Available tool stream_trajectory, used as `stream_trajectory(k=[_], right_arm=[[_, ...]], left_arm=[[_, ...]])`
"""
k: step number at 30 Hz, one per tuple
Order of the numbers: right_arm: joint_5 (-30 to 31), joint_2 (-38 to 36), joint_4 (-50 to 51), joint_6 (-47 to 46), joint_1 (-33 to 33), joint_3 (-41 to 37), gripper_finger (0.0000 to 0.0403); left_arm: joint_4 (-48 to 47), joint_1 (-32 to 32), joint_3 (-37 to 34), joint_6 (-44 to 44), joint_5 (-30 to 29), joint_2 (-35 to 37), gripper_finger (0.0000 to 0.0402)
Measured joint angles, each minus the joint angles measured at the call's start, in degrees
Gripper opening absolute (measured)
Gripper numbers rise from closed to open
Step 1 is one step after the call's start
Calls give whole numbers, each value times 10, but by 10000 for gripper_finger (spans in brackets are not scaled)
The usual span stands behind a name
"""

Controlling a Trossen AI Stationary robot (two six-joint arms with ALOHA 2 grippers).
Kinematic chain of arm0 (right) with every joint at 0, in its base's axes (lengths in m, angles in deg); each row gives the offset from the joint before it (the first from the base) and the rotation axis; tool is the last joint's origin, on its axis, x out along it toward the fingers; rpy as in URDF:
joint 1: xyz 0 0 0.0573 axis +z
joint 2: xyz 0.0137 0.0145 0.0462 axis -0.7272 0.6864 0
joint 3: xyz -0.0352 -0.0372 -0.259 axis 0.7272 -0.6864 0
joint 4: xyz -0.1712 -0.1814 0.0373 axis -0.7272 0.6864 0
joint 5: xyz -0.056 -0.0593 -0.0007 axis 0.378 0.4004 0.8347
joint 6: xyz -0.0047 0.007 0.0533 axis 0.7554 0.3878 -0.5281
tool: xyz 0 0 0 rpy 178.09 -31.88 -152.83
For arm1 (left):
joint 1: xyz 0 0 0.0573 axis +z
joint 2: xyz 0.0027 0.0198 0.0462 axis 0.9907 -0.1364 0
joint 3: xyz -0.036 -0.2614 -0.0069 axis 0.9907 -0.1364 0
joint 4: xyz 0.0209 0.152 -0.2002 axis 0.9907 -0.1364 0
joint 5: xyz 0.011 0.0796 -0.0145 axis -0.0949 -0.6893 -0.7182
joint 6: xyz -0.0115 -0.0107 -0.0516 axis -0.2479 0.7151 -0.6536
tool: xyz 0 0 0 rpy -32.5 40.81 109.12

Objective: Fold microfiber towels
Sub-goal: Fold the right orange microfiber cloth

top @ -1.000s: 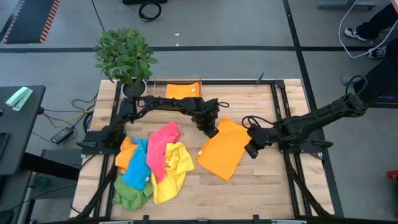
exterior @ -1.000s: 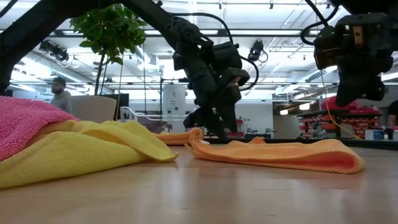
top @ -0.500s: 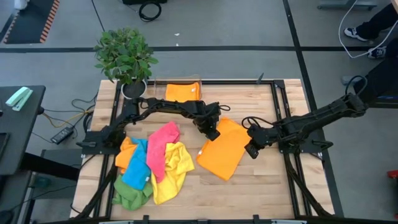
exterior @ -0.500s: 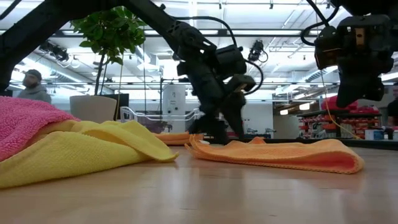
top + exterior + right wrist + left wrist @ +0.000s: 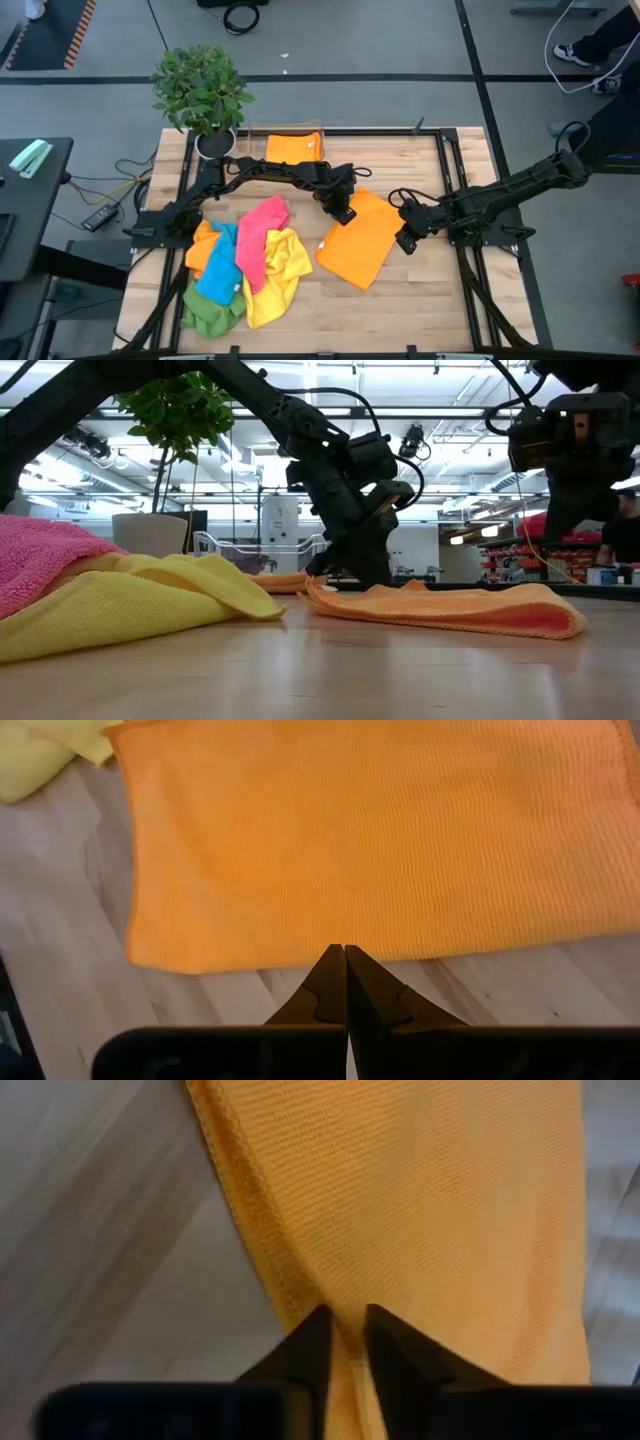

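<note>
An orange microfiber towel [image 5: 362, 243] lies folded and flat on the table's middle, also seen in the low view [image 5: 450, 608]. My left gripper [image 5: 343, 212] is down at the far end of its left edge and is shut on that edge. My right gripper [image 5: 404, 240] hangs shut above the towel's right edge, clear of it. A loose heap of pink [image 5: 262, 232], yellow [image 5: 278, 272], blue [image 5: 220, 268], green [image 5: 208, 312] and orange [image 5: 203, 246] towels lies on the left of the table. My left gripper pinches the orange towel's left edge [image 5: 300, 1295] between its two fingers [image 5: 312, 1342], near the towel's far corner. The fingers slant down from the far left. One layer or several, I cannot tell. The towel lies flat and slack on the table.
A clear tray [image 5: 250, 140] at the far edge holds another orange towel [image 5: 293, 147]. A potted plant [image 5: 201, 88] stands at the far left corner. Bare wood shows along the near edge and to the right of the orange towel.
My left gripper, which stood open over the orange towel's left edge, has shut on that edge. The towel has stayed flat where it was.
</note>
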Motion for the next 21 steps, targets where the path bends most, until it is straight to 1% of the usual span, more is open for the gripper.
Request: stream_trajectory(k=[2, 3, 7, 10, 14, 18, 19, 21], right_arm=[[2, 0, 4, 0, 0, 0, 2], [2, 0, 5, 0, 0, 0, 2], [3, 0, 7, 0, 0, 0, 2], [3, 0, 7, 0, 0, 0, 2], [3, 0, 7, -3, 0, 0, 2], [5, 0, 8, -2, 0, 0, 2], [8, 0, 7, -3, 0, 0, 2], [11, 0, 7, -3, 0, 0, 2]], left_arm=[[0, 0, 0, 5, 0, 0, 19], [0, 0, 0, 6, 0, 0, 11], [0, 2, 0, 8, 0, 0, 14], [0, 8, 1, 8, 0, 1, 7], [2, 12, 2, 1, 8, 14, 11], [-7, 12, 24, 16, 13, 18, 6], [-9, 12, 26, 20, 10, 18, 6], [-9, 13, 28, 23, -16, 15, 8]])
